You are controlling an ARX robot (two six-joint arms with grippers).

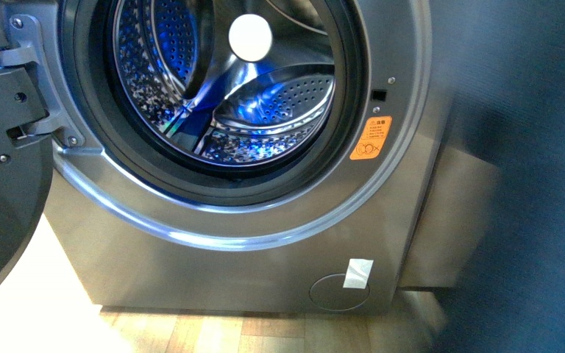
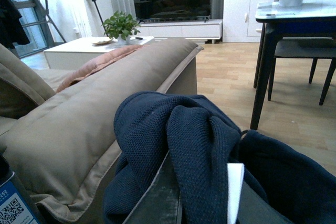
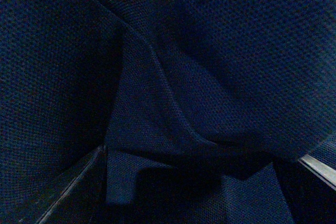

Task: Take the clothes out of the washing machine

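The washing machine (image 1: 265,220) is a grey front-loader with its porthole open. Its shiny perforated drum (image 1: 265,110) shows no clothes inside. The round door (image 1: 0,184) hangs open at the left. The clothes (image 1: 530,184), dark navy knit fabric, hang close in front of the camera at the right. In the left wrist view my left gripper (image 2: 202,203) is shut on the clothes (image 2: 194,140), with the white edge of its finger beside the pinched fold. My right gripper (image 3: 191,177) is open, and the navy fabric (image 3: 184,77) fills its whole view.
An orange sticker (image 1: 371,137) sits right of the porthole. Wooden floor (image 1: 265,331) lies below the machine. Behind the left gripper are a beige sofa (image 2: 79,108), a white coffee table (image 2: 89,45), a dark-legged table (image 2: 294,19) and a blue box with a QR code (image 2: 16,203).
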